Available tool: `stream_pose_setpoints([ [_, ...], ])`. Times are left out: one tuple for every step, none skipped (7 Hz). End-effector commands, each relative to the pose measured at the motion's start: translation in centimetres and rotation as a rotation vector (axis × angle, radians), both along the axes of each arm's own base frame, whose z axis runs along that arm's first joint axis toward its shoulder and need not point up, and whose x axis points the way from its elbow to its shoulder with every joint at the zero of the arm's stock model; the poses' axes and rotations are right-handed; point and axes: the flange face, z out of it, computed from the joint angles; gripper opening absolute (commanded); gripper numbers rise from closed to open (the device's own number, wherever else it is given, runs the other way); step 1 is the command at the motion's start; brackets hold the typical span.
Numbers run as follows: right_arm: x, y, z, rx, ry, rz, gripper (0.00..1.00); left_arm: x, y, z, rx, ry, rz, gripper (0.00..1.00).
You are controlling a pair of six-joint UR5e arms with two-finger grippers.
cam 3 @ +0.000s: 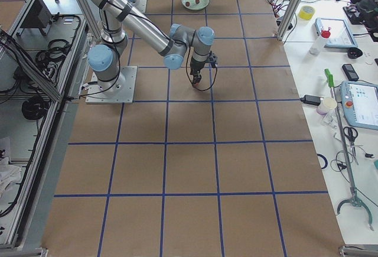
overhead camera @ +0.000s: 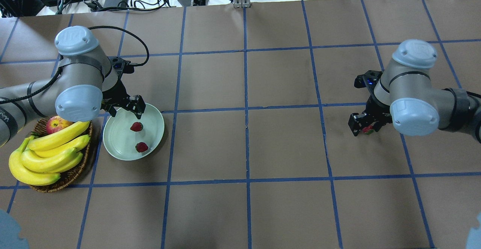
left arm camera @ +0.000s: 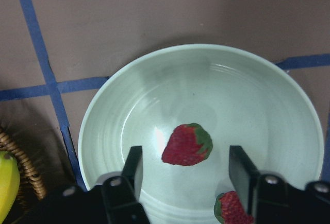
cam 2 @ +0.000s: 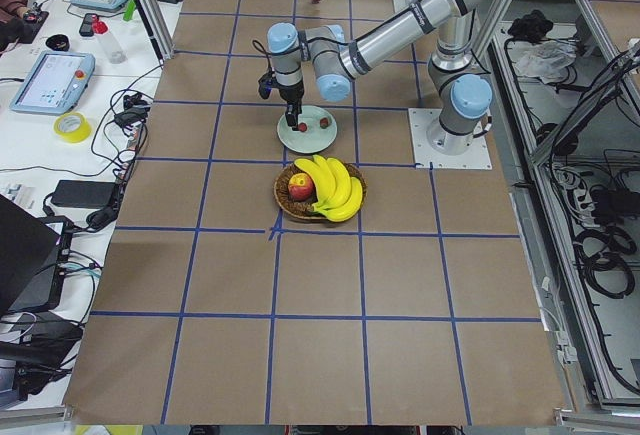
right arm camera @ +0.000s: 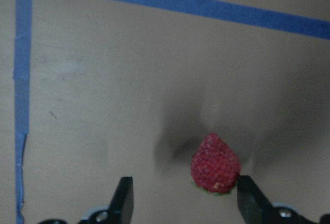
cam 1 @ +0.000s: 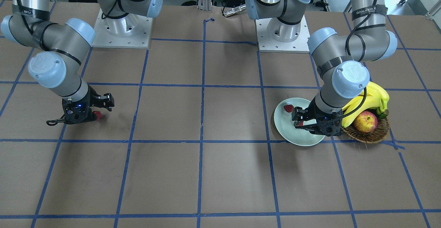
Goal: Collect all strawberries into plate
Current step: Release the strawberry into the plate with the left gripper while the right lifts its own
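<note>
From above, the plate [overhead camera: 112,152] sits near the left end of the worktop, about halfway between the front and back edges. Two strawberries [overhead camera: 136,126] lie in it, a little apart. The left gripper [overhead camera: 126,108] hangs over the plate's back rim with its jaws apart and nothing in them. Just left of the plate is a basket [overhead camera: 64,183] with bananas [overhead camera: 49,151] and an apple [overhead camera: 55,124]. Near the right end of the worktop, the right gripper [overhead camera: 366,126] is low over the third strawberry [overhead camera: 368,130], which lies on the worktop.

From the front, the left gripper [cam 1: 300,118] hides part of the plate [cam 1: 286,131]. Two berries show in it.

From the left end, the plate [cam 2: 318,140] sits just past the basket [cam 2: 285,205].

From the right end, the near arm points its gripper [cam 3: 196,80] straight down.

The left wrist camera shows one berry [left arm camera: 186,144] on the plate between the two fingers [left arm camera: 133,170], touching neither.

The right wrist camera shows the third berry [right arm camera: 215,164] on the worktop between spread fingers [right arm camera: 122,198], close beside one and well away from the other.
</note>
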Motion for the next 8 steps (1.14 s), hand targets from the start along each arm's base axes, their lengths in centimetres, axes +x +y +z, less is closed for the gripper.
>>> stream_pose_setpoints([
  [-1.1,0.1,-0.5,-0.015,-0.007,-0.010,0.76,-0.1,0.0,0.0,0.001,0.001,0.001,0.85],
  [-1.3,-0.3,-0.3,-0.018,0.004,-0.009,0.73,-0.1,0.0,0.0,0.001,0.001,0.001,0.85],
  [-1.3,-0.3,-0.8,-0.009,0.001,-0.010,0.38,-0.1,0.0,0.0,0.001,0.001,0.001,0.85],
  [-1.4,-0.4,-0.9,-0.006,0.001,-0.013,0.02,-0.1,0.0,0.0,0.001,0.001,0.001,0.85],
  [-1.5,-0.8,-0.6,-0.016,0.005,-0.042,0.00,-0.1,0.0,0.0,0.001,0.001,0.001,0.85],
  [-1.5,-1.1,-0.3,-0.024,0.005,-0.069,0.00,-0.1,0.0,0.0,0.001,0.002,0.000,0.85],
  [-1.5,-1.2,-0.2,-0.026,0.005,-0.069,0.00,-0.1,-0.1,0.1,0.000,0.001,0.001,0.85],
  [-1.5,-1.1,-0.2,-0.025,0.004,-0.074,0.04,-0.1,-0.1,0.1,0.000,0.001,0.000,0.85],
])
